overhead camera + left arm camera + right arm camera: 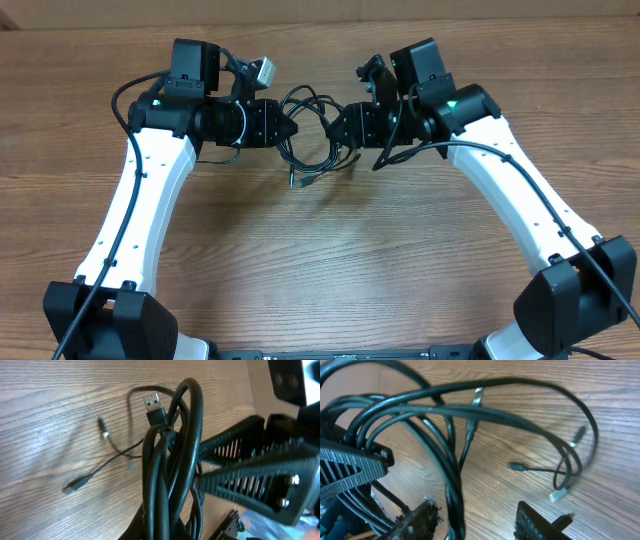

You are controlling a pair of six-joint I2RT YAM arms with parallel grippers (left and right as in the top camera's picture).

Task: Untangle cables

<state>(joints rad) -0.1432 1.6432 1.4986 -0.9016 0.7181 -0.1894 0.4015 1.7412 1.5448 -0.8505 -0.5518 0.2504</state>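
Note:
The cables (312, 128) are a tangle of thin black cords hanging between my two grippers over the wooden table. My left gripper (290, 130) is shut on the bundle; in the left wrist view the looped cables (167, 470) rise straight out of its jaws, with a silvery USB plug (154, 404) at the top. My right gripper (338, 128) faces it from the right. In the right wrist view the right gripper (477, 522) stands open, and one cable strand (454, 495) runs loosely between its fingers (420, 520). Loose plug ends (558, 495) hang above the table.
A cable end (298, 181) trails toward the table's middle. The two grippers are very close, almost tip to tip. The left gripper's ribbed finger (350, 467) shows at the left of the right wrist view. Bare wooden table (330, 260) lies in front.

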